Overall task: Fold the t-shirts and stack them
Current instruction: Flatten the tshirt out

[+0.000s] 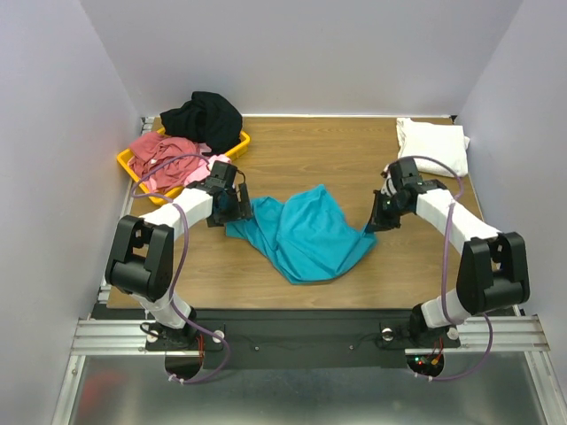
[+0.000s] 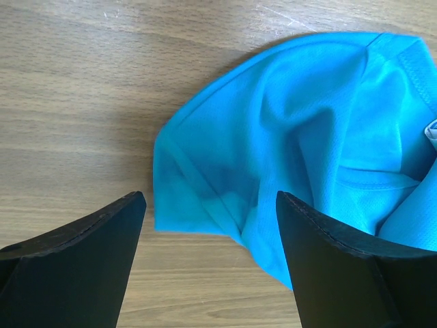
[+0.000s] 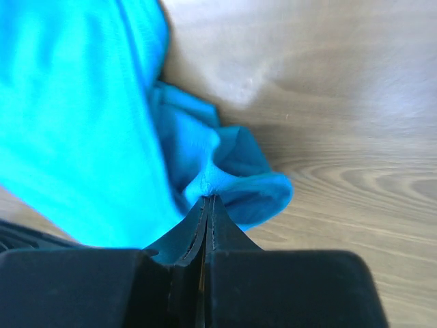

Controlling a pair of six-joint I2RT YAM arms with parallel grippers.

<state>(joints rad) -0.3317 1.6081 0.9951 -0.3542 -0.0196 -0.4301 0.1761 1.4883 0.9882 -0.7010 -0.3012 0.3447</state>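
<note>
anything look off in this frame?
The teal shirt lies bunched and twisted, not spread flat. The right claw pinches one corner only; the left claw is open over the opposite end, holding nothing. The black shirt spills over the far end of the yellow tray. No damage visible.

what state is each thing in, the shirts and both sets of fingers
teal t-shirt: unfolded, rumpled, one edge pinched
white t-shirt: folded, far right corner
black t-shirt: bunched over the yellow tray's far end
dusty red t-shirt: crumpled in the tray
pink t-shirt: crumpled in the tray
left gripper: fingers open over the teal t-shirt
right gripper: fingers shut on the teal t-shirt
</note>
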